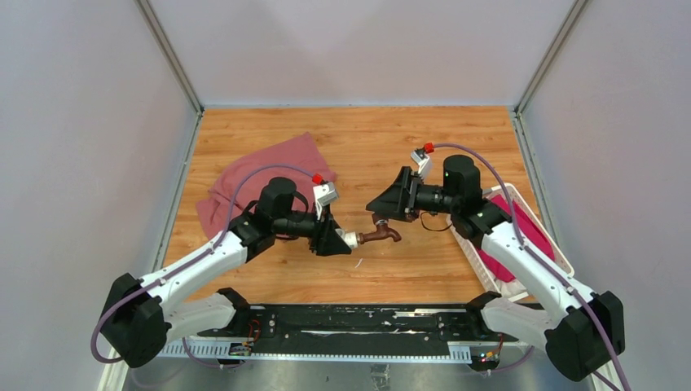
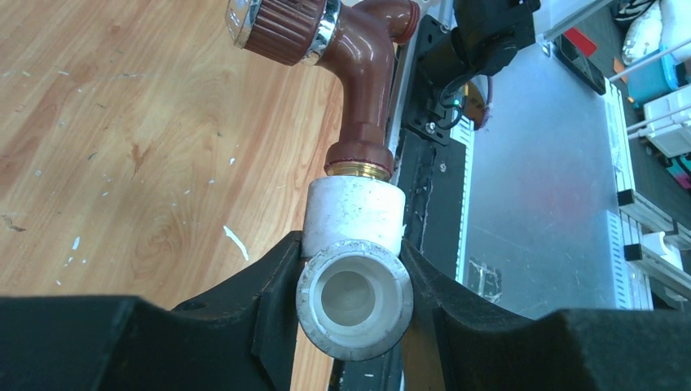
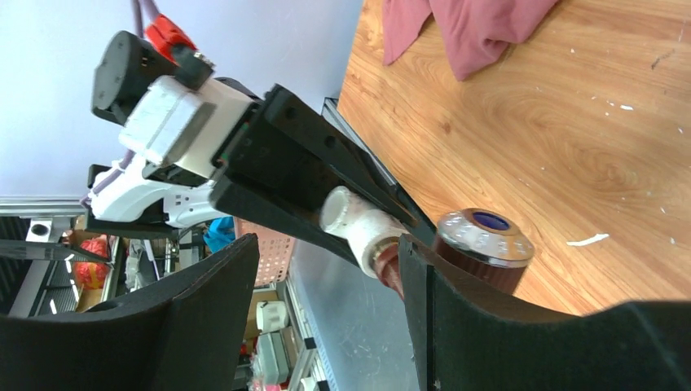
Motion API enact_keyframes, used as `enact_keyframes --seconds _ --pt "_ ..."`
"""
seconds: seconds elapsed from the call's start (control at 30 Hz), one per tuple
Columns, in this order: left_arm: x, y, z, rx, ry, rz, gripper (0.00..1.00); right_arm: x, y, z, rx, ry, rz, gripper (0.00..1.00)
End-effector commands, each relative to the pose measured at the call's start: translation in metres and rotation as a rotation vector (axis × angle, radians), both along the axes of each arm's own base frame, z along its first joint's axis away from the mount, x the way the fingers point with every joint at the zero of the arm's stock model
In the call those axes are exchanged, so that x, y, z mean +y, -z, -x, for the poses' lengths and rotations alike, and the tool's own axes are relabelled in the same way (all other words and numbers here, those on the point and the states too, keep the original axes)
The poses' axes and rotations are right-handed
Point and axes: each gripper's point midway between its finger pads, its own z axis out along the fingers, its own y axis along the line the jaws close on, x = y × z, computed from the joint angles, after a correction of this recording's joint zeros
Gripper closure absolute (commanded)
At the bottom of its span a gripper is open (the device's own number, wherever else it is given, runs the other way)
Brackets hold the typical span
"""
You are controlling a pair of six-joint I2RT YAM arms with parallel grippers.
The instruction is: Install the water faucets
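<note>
On the wooden worktop (image 1: 367,138) a pink-red cloth (image 1: 261,175) lies crumpled at the far left. Nearer the middle, the left pincer (image 2: 350,248) is clamped on the white fitting (image 2: 354,244), one black finger (image 2: 273,285) pressed to each side of it. The fitting is an elbow: one open socket faces the left wrist camera, and the other socket carries the tap (image 2: 363,90). From above, the joined pair sits over the near middle of the worktop with its long axis running left to right, fitting on the left and tap on the right. The reddish-brown tap is seated in the fitting by a brass collar and points away from the left pincer. Its spout bends toward the near edge, and its ribbed knob, capped in silver with a blue centre, points toward the right pincer (image 1: 385,210). That pincer hangs just over the knob with its jaws apart; one finger is right beside the tap's neck, and I cannot tell whether it touches. At the far right a white basket (image 1: 541,228) with something pink-red inside lies partly under the right arm.
</note>
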Motion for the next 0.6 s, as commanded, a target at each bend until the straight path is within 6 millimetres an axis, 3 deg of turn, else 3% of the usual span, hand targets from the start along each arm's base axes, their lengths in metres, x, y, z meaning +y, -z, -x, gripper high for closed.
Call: enact_keyframes --seconds 0.0,0.13,0.27,0.57 --pt "-0.002 -0.024 0.002 -0.070 0.034 0.037 1.00 -0.007 0.027 0.002 0.032 -0.006 0.064 0.32" --pt "-0.002 -0.030 0.001 -0.083 0.031 0.049 1.00 -0.008 0.057 0.010 0.096 -0.037 0.098 0.32" --pt "-0.002 -0.036 0.003 -0.093 0.040 0.062 1.00 -0.009 0.071 0.015 0.119 -0.059 0.115 0.33" --pt "0.000 -0.041 -0.013 -0.139 -0.047 0.039 1.00 -0.009 0.058 0.033 0.120 -0.124 0.058 0.31"
